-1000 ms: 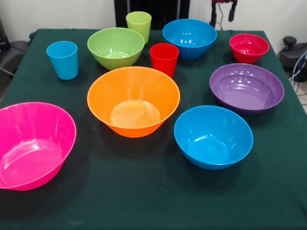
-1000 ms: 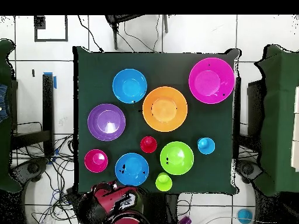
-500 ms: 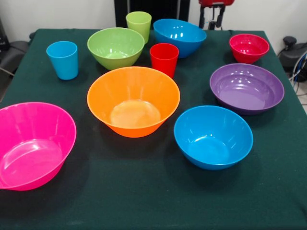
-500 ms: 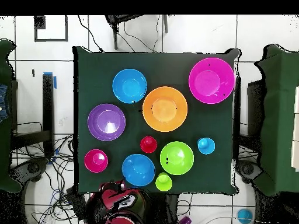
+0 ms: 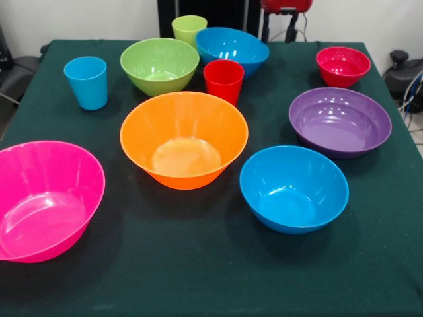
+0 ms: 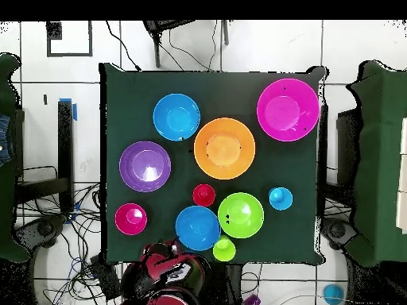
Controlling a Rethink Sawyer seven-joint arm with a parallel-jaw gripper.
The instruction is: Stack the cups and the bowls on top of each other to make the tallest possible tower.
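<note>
All bowls and cups stand on the green table point(image 5: 198, 277); nothing is stacked. The orange bowl point(image 5: 184, 139) sits mid-table, the pink bowl point(image 5: 46, 198) front left, a blue bowl point(image 5: 294, 188) front right, the purple bowl point(image 5: 340, 121) right, and the small red bowl point(image 5: 343, 66) far right. A second blue bowl point(image 5: 231, 47) at the back touches the lime cup point(image 5: 188, 28) and the red cup point(image 5: 224, 80). The lime bowl point(image 5: 159, 65) and the light blue cup point(image 5: 86, 82) stand back left. My gripper point(image 5: 279, 30) hangs open just behind this blue bowl's right rim, with nothing in it.
The table's far edge runs just behind the lime cup and the gripper. In the overhead view the arm point(image 6: 163, 274) is at the table's bottom edge, next to the pushed blue bowl point(image 6: 197, 228). Cables lie on the floor around the base.
The far blue bowl has slid left in the front view, tipping midway, and now rests against the lime and red cups. My gripper came down and moved left behind it.
</note>
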